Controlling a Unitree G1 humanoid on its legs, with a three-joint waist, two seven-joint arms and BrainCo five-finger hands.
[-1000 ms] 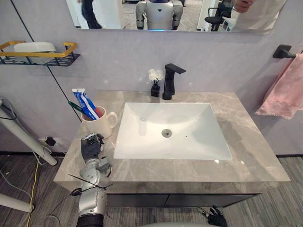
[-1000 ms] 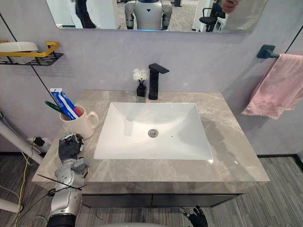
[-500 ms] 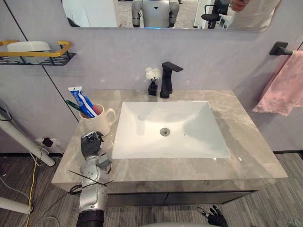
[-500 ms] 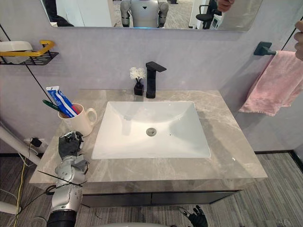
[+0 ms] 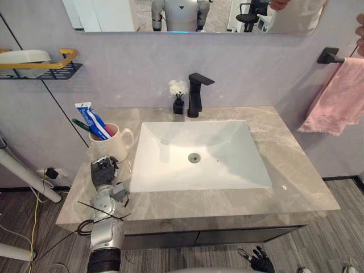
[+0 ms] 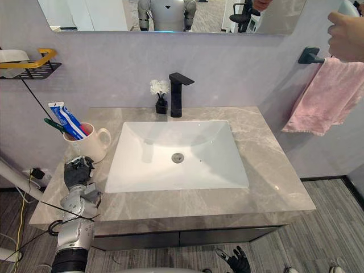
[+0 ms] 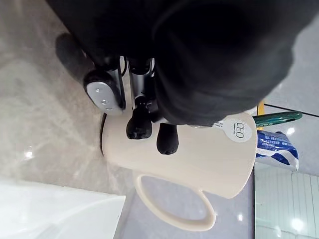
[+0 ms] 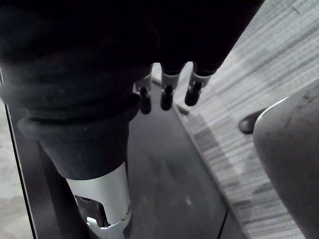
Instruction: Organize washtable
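Left wrist view: cream handled mug (image 7: 199,167) upright, toothpaste tube (image 7: 277,145), green toothbrush (image 7: 279,118) inside; left hand (image 5: 104,172) closed, fingertips (image 7: 167,140) touching side.

The left arm (image 5: 106,230) was a silver-grey tube built of rounded segments, with a blocky grey joint near the wrist and thin black cables crossing and looping beside the forearm. A dark ribbed cover wrapped the back and wrist of the left hand (image 5: 103,170). Its fingers (image 7: 139,124) were silver stems ending in rounded dark tips, and the thumb (image 7: 102,92) carried a silver face set with small round fastenings. The right hand (image 8: 167,94) wore the same bulky, creased black cover, from which short silver fingers with dark tips showed in a row. In the mirror (image 5: 114,14), the torso (image 5: 175,10) was silver-grey with rounded shoulders.
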